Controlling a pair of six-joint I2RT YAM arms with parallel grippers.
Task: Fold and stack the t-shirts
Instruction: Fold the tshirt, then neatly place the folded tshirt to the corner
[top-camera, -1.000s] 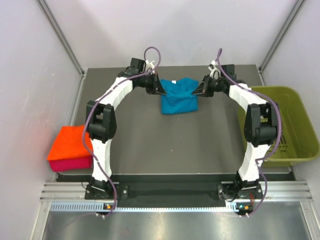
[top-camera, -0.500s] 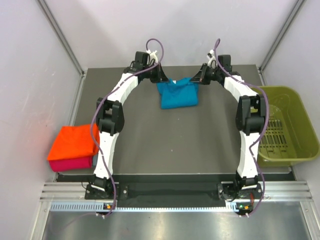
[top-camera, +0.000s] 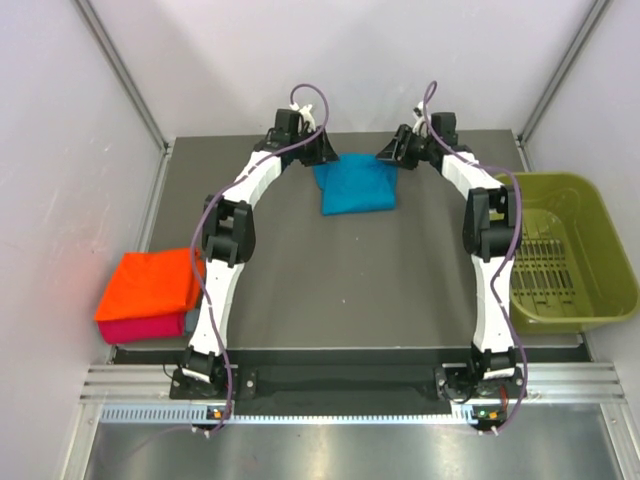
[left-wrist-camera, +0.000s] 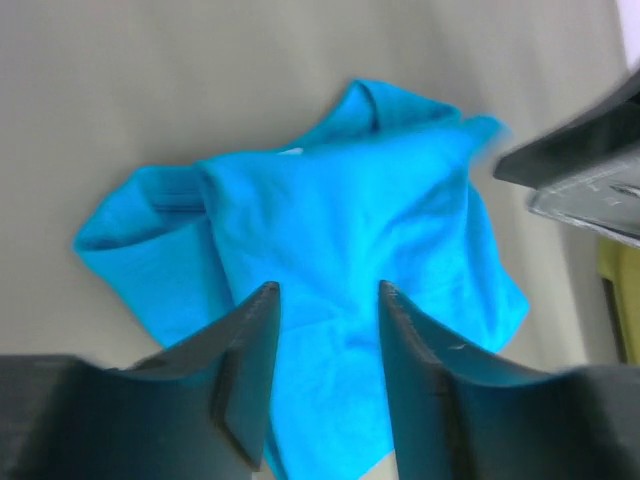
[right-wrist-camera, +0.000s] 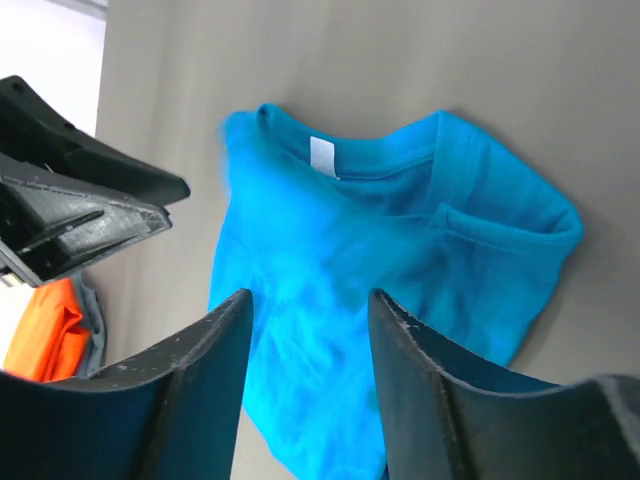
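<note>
Risk: left gripper (left-wrist-camera: 325, 300) and right gripper (right-wrist-camera: 308, 300) sit open, empty over teal t-shirt (top-camera: 357, 188), so we may snag its loose fold pulling away.

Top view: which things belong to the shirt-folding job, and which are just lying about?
Part of the job: teal-blue t-shirt, orange t-shirt, magenta-pink t-shirt.
Just lying about: olive-green basket.
</note>
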